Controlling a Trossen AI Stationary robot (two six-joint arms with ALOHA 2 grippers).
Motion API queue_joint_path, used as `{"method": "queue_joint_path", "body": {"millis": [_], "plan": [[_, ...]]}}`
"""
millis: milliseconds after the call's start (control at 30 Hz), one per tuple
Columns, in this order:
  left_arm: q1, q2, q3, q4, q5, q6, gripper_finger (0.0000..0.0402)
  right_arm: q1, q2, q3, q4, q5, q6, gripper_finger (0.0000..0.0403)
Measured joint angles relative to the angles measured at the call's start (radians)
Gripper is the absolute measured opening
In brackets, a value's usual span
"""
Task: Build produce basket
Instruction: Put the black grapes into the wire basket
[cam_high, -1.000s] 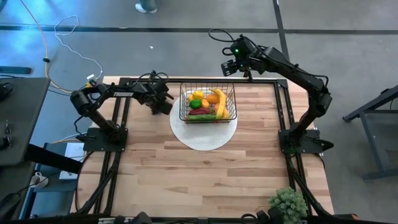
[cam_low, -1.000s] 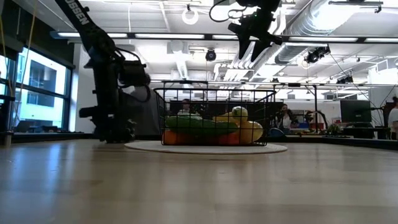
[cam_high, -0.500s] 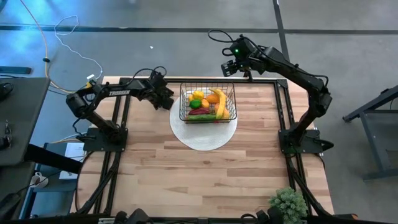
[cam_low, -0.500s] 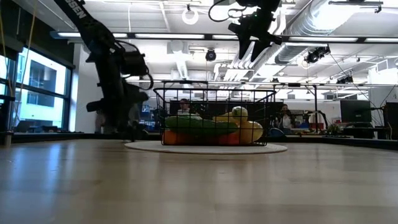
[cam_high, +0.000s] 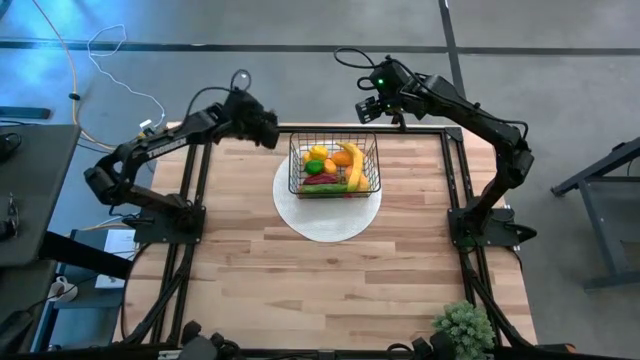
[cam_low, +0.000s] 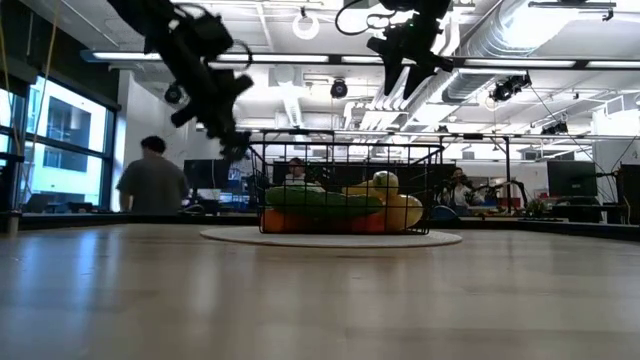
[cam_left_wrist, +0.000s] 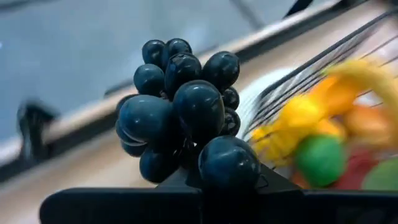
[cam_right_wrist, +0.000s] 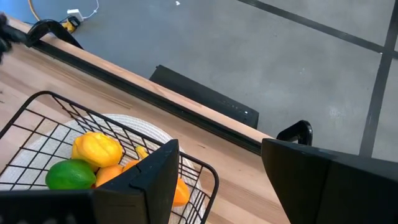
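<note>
The black wire basket stands on a flat white disc at the far middle of the table. It holds a banana, a lemon, a green piece and orange and red pieces. My left gripper hangs in the air just left of the basket's far left corner, above rim height, shut on a bunch of dark grapes. My right gripper waits open high over the basket's far edge. My left gripper holds the bunch of grapes by its lower end, pinched between the two fingers. The grapes themselves hide the exact place of contact. The bunch stands out beyond the fingers, lifted clear of the table and the basket.
A bushy green plant sits at the table's near right corner. Black frame rails run along both sides of the table. The near half of the wooden top is bare. A person stands in the room behind.
My left gripper has risen from table height left of the basket to above its rim and moved toward the table's far edge, turning as the arm swung. The right arm has kept still.
</note>
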Motion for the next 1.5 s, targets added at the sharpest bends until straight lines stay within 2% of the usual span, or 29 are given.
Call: {"method": "queue_joint_path", "body": {"millis": [233,433,900,1100,1500], "plan": [[-0.001,-0.032,0.093,0.108,0.146,0.027,0.0013,0.0,0.0,0.0,0.0,0.0,-0.015,0.0211],[-0.03,-0.022,0.099,0.254,0.269,0.019,0.0014,0.0,0.0,0.0,0.002,0.0,-0.015,0.0211],[-0.186,0.111,0.099,0.423,0.282,0.093,0.0014,0.0,0.0,0.0,0.005,0.0,-0.008,0.0211],[-0.239,0.193,0.099,0.457,0.339,0.123,0.0014,0.0,0.0,0.0,0.005,0.0,-0.007,0.0211],[-0.267,0.308,0.099,0.454,0.339,0.15,0.0015,0.0,0.0,0.0,0.002,0.0,-0.007,0.0211]]}}
